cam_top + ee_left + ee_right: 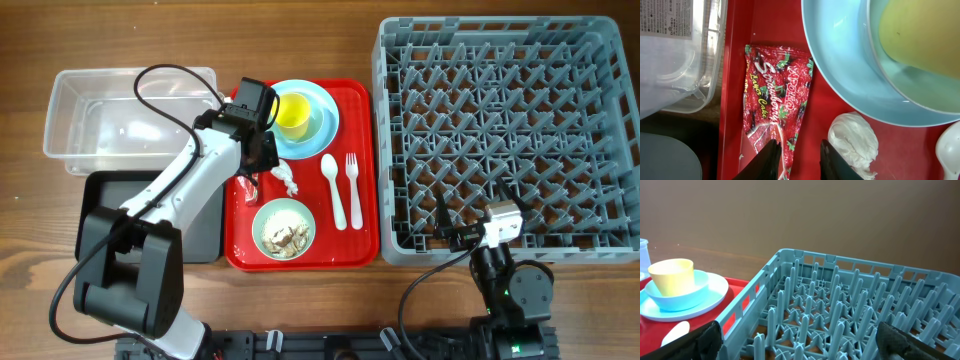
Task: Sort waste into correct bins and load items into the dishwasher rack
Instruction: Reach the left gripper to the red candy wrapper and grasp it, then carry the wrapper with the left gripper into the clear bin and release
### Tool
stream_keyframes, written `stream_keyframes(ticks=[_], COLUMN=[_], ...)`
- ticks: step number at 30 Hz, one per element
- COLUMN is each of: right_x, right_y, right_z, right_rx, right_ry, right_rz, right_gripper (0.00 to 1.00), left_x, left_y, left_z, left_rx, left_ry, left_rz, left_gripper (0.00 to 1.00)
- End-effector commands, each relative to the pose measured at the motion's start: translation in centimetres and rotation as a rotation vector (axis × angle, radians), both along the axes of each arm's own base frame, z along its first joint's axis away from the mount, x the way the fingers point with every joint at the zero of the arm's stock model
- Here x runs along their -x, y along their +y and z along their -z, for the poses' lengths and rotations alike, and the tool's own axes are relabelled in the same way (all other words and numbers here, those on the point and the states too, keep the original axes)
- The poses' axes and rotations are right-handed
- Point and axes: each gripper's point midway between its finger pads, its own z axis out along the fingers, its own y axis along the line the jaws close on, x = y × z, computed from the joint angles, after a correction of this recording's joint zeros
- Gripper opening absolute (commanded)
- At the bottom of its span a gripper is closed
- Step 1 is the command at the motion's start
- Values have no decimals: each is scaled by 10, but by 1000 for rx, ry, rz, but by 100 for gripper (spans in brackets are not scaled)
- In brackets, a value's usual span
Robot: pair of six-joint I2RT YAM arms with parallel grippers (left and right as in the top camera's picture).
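The red wrapper [772,107] lies flat on the red tray [735,100], with the white tissue [854,140] to its right. My left gripper [799,152] hangs low over them, slightly open. One finger rests over the wrapper's lower edge and the other stands beside the tissue. From overhead it [257,172] sits left of the blue plate [322,110], which carries the small blue bowl [312,122] and yellow cup [291,111]. The green bowl [283,228] holds rice and food bits. Spoon [333,190] and fork [353,185] lie beside it. My right gripper [478,210] is wide open over the grey rack [510,130].
The clear tub [130,115] stands at the far left, with the black tray [200,225] in front of it, partly under my left arm. The rack's near wall [747,307] rises between my right gripper [807,340] and the red tray.
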Motion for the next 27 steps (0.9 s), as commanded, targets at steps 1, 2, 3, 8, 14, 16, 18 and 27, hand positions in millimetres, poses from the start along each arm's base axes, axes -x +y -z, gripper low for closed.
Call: stream_keyframes(ticks=[1,2,3,8,14,16,18,27], right_x=[0,0,0,0,0,0,0,0], right_y=[-1,-1,-1,-1,-1,-1,-1,-1], right_z=[-1,-1,-1,-1,-1,-1,-1,-1], right_rx=[2,2,2,2,1,1,2,2], right_ry=[-5,-5,-5,-5,-5,-6,-5,-5], right_rz=[8,8,8,8,8,8,8,8], right_gripper=[100,100,100,100,100,100,100,100], left_x=[-4,-4,-4,-3,-1,0,1,2], left_y=[-1,-1,-1,-1,1,2,2,2], left_z=[1,2,3,17,43,47,51,55], left_rx=[-7,-7,-9,-20,-45,-50,-53,-56], left_ry=[-4,-3,1,31,82,95,104,114], left_rz=[-6,-6,-7,-6,-7,-7,-7,-7], left_gripper=[27,27,27,28,34,35,36,36])
